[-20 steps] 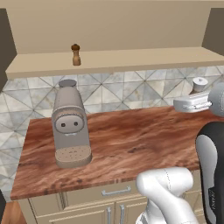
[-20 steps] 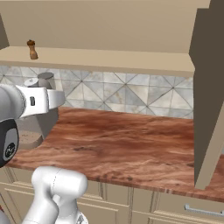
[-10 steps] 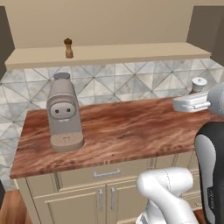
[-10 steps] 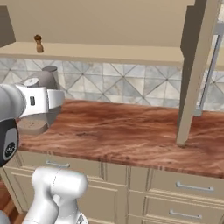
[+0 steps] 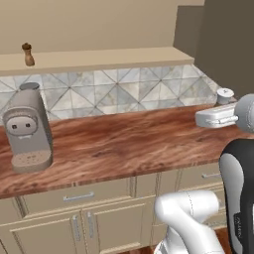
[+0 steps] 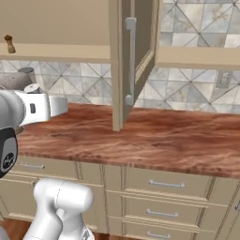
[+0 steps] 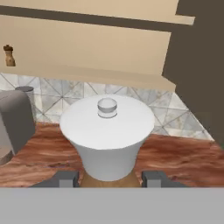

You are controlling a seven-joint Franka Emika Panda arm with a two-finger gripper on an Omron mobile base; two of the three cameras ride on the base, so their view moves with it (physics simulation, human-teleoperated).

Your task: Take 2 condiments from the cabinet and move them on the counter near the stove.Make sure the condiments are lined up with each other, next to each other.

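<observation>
Shaker with the white cap (image 7: 107,133) is sitting right between the two dark fingers (image 7: 65,178), which are pressed against its sides down low, so the gripper (image 7: 107,179) is clamped on it. It's upright, with a little round knob on top of the cap. From the left base camera you can spot the same white cap (image 5: 225,93) poking up just beyond the white hand, held in the air above the counter (image 5: 124,144) and not touching the wood.

Pepper mill (image 5: 28,54), the brown one with the round knob, is standing upright on the cabinet shelf (image 5: 99,58), way over toward its left end and well apart from the shaker. It shows up tiny in the hand camera too (image 7: 8,55), and in the right base camera (image 6: 8,44).

Under that end of the shelf, the grey-beige coffee machine (image 5: 27,129) is on the counter, up against the tiled wall (image 5: 124,92).

Right base camera shows the cabinet door (image 6: 133,61) swung open, edge-on, with its long slim metal handle (image 6: 131,58) facing the camera. Cream drawers (image 6: 164,185) with short handles run below the counter.
</observation>
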